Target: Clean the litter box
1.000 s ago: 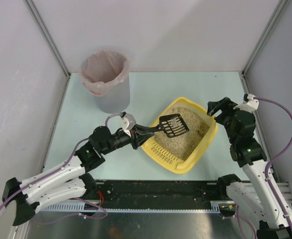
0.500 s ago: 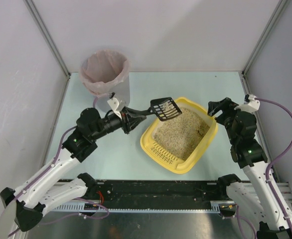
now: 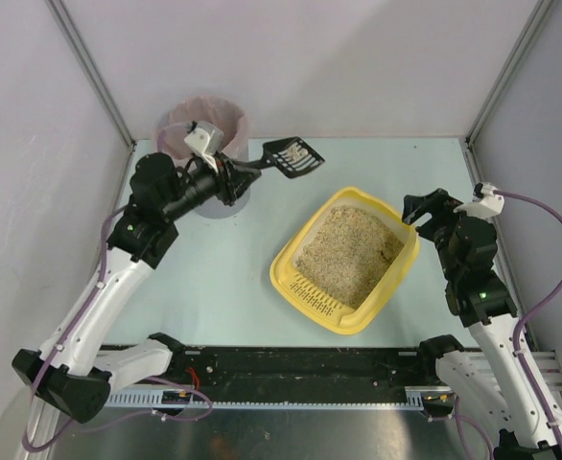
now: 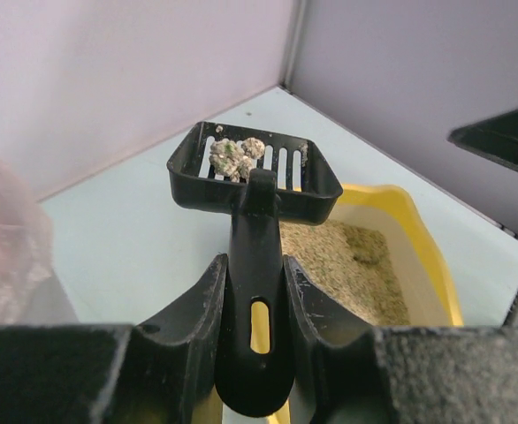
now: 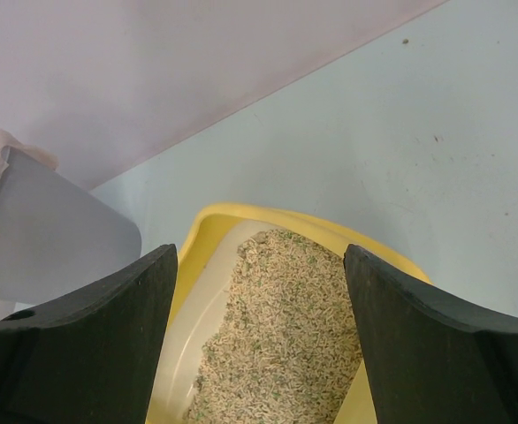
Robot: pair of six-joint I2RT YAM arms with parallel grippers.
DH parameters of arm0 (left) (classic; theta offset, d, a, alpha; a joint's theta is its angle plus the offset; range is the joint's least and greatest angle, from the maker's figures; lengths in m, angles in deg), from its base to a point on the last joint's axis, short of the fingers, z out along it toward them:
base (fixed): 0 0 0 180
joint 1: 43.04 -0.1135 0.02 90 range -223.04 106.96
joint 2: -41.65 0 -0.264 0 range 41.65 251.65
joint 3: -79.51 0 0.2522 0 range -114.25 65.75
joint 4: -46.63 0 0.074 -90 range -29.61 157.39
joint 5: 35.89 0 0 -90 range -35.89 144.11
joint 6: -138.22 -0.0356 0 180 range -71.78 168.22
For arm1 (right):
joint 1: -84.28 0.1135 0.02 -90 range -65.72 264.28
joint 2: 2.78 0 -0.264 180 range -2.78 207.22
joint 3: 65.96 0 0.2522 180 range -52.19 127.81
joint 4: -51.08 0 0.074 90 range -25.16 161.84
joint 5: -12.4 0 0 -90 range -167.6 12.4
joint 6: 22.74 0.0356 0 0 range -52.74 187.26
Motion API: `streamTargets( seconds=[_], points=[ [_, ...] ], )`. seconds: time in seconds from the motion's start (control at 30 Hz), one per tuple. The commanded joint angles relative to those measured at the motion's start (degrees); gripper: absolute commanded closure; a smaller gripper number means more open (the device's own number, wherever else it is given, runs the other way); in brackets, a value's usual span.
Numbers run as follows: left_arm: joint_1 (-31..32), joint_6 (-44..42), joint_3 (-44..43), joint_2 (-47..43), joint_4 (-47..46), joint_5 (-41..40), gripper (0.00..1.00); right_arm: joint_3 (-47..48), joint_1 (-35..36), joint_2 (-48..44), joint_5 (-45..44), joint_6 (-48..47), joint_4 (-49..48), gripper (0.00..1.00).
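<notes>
- Litter box (image 3: 358,323) sits on bench (image 3: 204,278), beige litter inside.
- L pincer (image 4: 255,296) clenched on handle of black scoop (image 4: 255,181). Scoop head is far-left of box, off the bench, w/ clumps (image 4: 234,156) on its slots.
- Pink-lined bin (image 3: 225,125) far-left of box, just beside scoop.
- R pincer (image 5: 259,291) released, jaws wide apart, at box's far-right rim.

The slotted black plastic scoop (image 4: 257,221) looks smooth and faintly glossy, the shallow yellow plastic litter tray (image 3: 319,297) equally smooth, its beige litter (image 3: 348,254) coarse and grainy, and the pale table (image 3: 223,278) matt.
</notes>
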State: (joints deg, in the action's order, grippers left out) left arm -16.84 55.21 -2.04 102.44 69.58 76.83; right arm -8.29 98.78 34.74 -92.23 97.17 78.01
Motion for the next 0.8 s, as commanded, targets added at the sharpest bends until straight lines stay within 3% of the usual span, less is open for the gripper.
streamTargets(
  seconds=[0.0, 0.2, 0.43, 0.77],
  points=[
    [-3.8, -1.4, -7.2, 1.8, 2.4, 1.2, 1.00, 0.1, -0.2, -0.1, -1.2, -1.0, -1.3, 0.19],
    [-10.9, -1.2, -12.8, 4.9, 5.0, 0.0, 1.00, 0.1, -0.1, 0.5, -0.7, -1.0, -1.6, 0.19],
    [-18.4, -3.8, -19.5, 8.8, 11.2, -7.1, 1.00, 0.0, -0.3, 0.1, -0.7, -1.1, -1.6, 0.19],
    [-19.7, -9.5, -26.3, 16.1, 18.7, -18.1, 1.00, 0.0, -0.3, 0.6, 0.0, -1.0, -1.7, 0.19]
  ],
)
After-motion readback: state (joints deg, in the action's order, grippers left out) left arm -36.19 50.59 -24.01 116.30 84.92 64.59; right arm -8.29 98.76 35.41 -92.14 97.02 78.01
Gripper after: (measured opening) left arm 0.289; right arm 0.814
